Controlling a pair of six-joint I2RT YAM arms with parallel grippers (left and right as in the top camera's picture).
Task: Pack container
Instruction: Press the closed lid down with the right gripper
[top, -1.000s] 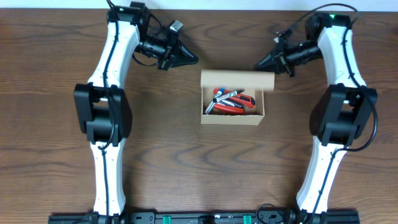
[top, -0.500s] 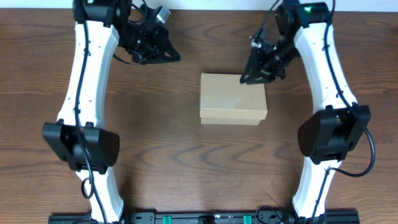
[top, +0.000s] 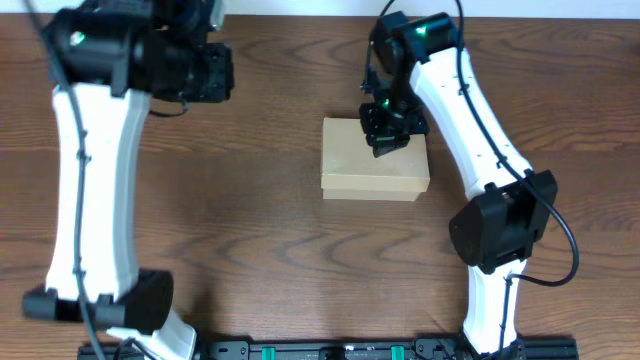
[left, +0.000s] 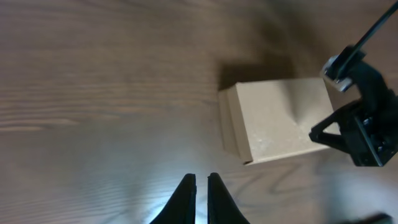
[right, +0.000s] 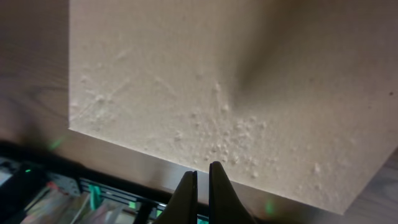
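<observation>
Fingers of the right gripper (right: 202, 174) sit almost together with only a sliver between them. They hold nothing and hang low over the flap lid of the small tan-brown cardboard box (top: 372, 165), near the middle of the lid. I can't tell from my feeds whether the tips actually press the card.

A second ago that box stood open with red-and-black items showing inside. Half a second ago the flap was already down and the right gripper was at the far right corner. Now it has come in over the lid itself. I read this as the packing being done and the closing nearly so, with the lid perhaps needing one firm push to stay seated.

Meanwhile the left arm has lifted away toward the far left corner. The left gripper (left: 200, 177) is also narrow and empty, above bare dark wooden tabletop (top: 260, 250). The box rests near the tabletop's middle, a little toward the far edge.
</observation>
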